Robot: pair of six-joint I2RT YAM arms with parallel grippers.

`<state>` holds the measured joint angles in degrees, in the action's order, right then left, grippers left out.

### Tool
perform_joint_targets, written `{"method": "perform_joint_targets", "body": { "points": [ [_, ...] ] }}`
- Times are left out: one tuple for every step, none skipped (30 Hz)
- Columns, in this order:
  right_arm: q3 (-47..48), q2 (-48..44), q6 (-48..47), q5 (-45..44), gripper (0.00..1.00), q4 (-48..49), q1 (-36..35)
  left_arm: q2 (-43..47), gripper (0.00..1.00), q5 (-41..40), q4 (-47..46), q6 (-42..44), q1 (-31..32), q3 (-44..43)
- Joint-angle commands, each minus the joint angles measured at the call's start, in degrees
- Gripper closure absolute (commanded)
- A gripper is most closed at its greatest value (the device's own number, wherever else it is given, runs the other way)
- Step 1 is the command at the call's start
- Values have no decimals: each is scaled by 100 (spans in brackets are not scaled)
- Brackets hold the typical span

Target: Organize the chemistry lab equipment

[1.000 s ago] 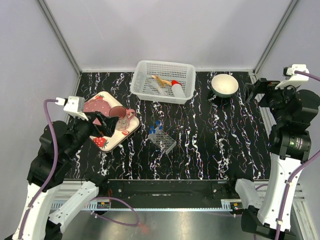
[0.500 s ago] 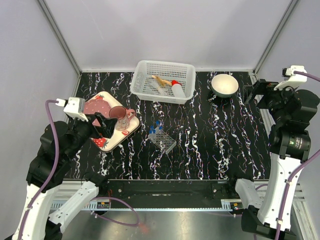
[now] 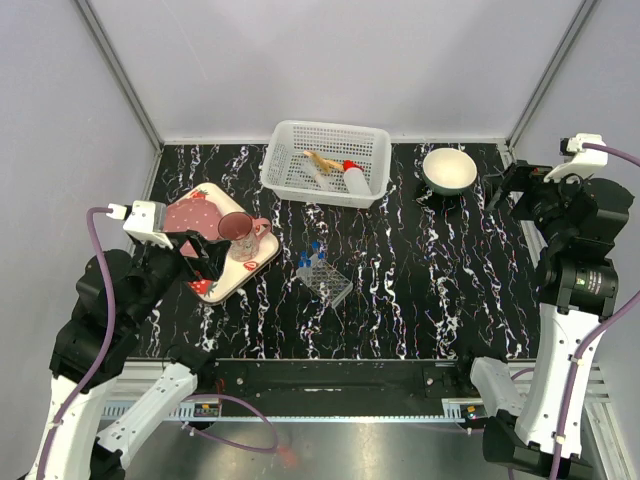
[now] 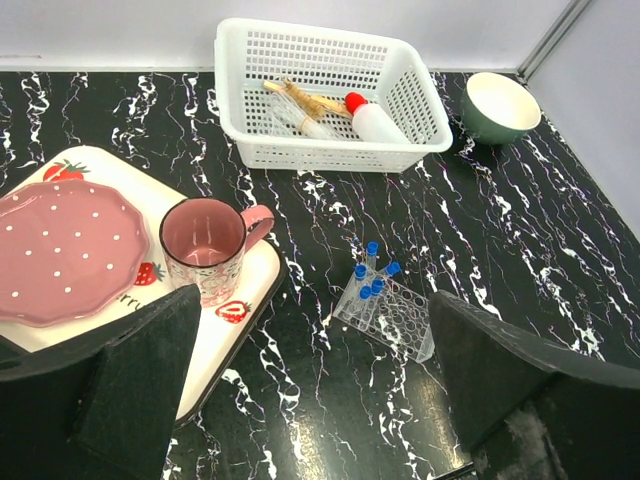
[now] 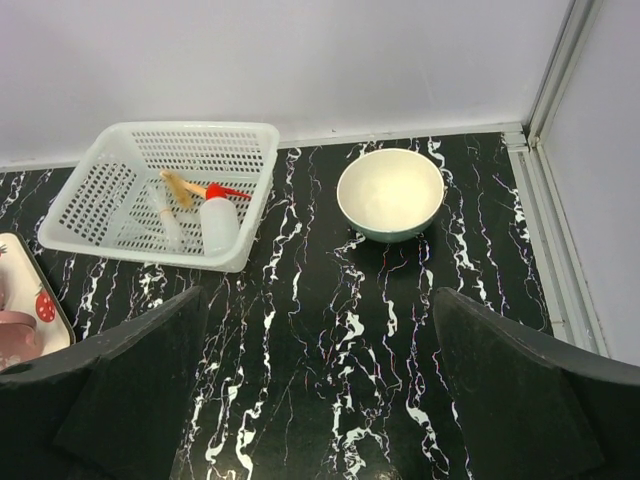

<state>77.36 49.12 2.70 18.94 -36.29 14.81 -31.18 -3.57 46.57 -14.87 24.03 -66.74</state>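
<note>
The clear plastic tube rack [image 4: 395, 322] sits mid-desk [image 4: 520, 200], with the blue-capped test tubes [image 4: 368, 272] clustered at one end. Behind it, well apart, a white basket [image 4: 330, 158] holds the red-capped bottle [image 4: 378, 121], wooden sticks [image 4: 300, 100] and clear pipettes [image 4: 288, 114]. The left tool [image 4: 312, 302] – fingers spread wide, gripping nothing – hovers by the strawberry tray [image 4: 255, 292] and pink mug [image 4: 205, 240]. The right tool [image 5: 318, 298], likewise spread, hangs near the white bowl [image 5: 390, 190].

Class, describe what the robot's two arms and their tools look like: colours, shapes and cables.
The left arm and right arm match: white lower links, bulky black joints, a white camera block at the wrist, and a purple cable along each. The left tool and right tool have broad matte black fingers.
</note>
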Motion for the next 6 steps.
{"method": "perform_joint_targets", "body": {
  "points": [
    [-37, -43, 20, -48, 0, 79, 22, -2, 1, -74, -324, 72, -21, -14],
    [-63, -52, 11, -31, 0, 96, 22, -20, 1, -30, -306, 98, -21, -23],
    [-90, -61, 11, -22, 0, 105, 22, -11, 1, -55, -306, 116, -21, -15],
    [-90, -69, 11, -22, 0, 88, 22, -2, 1, -91, -315, 116, -21, 38],
    [-90, -87, -58, -22, 0, 96, 22, 24, 1, -143, -332, 99, -21, 73],
    [-81, -87, -111, 22, 0, 96, 22, 50, 1, -152, -359, 81, -21, 91]
  ]
}}
